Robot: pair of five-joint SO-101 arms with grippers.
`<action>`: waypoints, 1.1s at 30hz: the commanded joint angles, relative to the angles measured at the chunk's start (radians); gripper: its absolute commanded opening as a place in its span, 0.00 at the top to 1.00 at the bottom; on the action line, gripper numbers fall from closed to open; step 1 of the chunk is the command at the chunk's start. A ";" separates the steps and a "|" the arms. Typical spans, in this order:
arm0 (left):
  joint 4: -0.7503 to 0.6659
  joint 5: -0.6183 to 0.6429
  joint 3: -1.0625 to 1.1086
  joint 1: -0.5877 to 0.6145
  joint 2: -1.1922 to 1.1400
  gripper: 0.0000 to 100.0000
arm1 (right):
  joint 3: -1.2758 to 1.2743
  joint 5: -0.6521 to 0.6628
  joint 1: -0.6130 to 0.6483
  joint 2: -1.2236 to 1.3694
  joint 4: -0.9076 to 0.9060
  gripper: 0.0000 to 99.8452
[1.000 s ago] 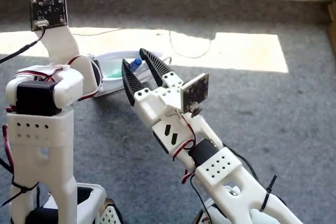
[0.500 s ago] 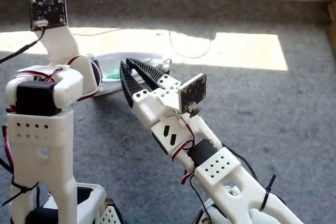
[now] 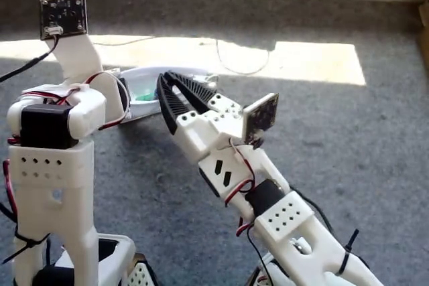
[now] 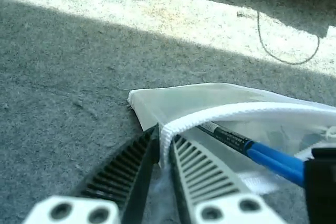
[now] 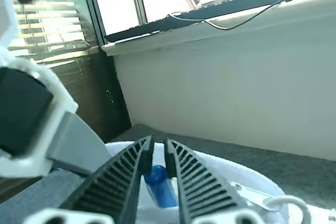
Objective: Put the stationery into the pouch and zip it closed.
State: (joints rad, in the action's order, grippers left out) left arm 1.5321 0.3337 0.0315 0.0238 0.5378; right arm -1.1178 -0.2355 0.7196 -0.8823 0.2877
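The pouch (image 4: 173, 100), white and half transparent, lies flat on the grey carpet (image 4: 63, 77), partly in shade and close to a bright patch of sunlight (image 3: 301, 65). Its mouth is open, and the thick white zipper edge (image 4: 226, 114) runs in a curve along the top of it. The left gripper (image 4: 160, 148) is at the near corner of the pouch. Its two black ribbed jaws are clenched on the end of this zipper edge, so the corner of the pouch is between them. Inside the pouch lies a pen (image 4: 262, 156) with a black part and a blue part, and it is slanted under the zipper edge. The black part points toward the left gripper but does not touch it. The right gripper (image 5: 157, 148) is at the other side, over the open mouth of the pouch. Its jaws are shut, and the blue end of the pen shows beyond them, not held between them. In the high view the pouch is seen between the left arm (image 3: 67, 118) and the right gripper, and the arm hides much of it. A thin cable (image 4: 283, 51) lies loose on the carpet beyond the pouch and is apart from it. A pale wall (image 5: 236, 93) stands behind the carpet.
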 commanded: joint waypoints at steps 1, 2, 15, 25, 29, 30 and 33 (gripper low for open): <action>-0.006 -0.006 -0.016 0.048 0.024 0.99 | 0.084 -0.078 -0.041 -0.114 -0.125 1.00; -0.006 -0.006 -0.016 0.048 0.024 0.99 | 0.102 -0.112 -0.042 -0.131 -0.160 1.00; -0.003 -0.006 -0.015 0.047 0.024 0.99 | 0.131 -0.209 -0.041 -0.137 -0.222 0.99; -0.002 -0.006 -0.010 0.047 0.024 0.99 | 0.140 -0.209 -0.044 -0.150 -0.269 0.82; -0.005 -0.006 -0.010 0.047 0.024 0.99 | 0.200 -0.155 -0.074 -0.150 -0.369 0.93; -0.005 -0.006 -0.010 0.047 0.024 0.99 | 0.219 -0.141 -0.076 -0.150 -0.389 0.97; -0.006 -0.006 -0.008 0.047 0.024 0.99 | 0.262 -0.132 -0.110 -0.150 -0.467 0.99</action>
State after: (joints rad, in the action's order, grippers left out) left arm 1.5321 0.3337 0.0315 0.0591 0.5378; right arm -0.9536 -0.3905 0.6444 -1.0004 -0.1189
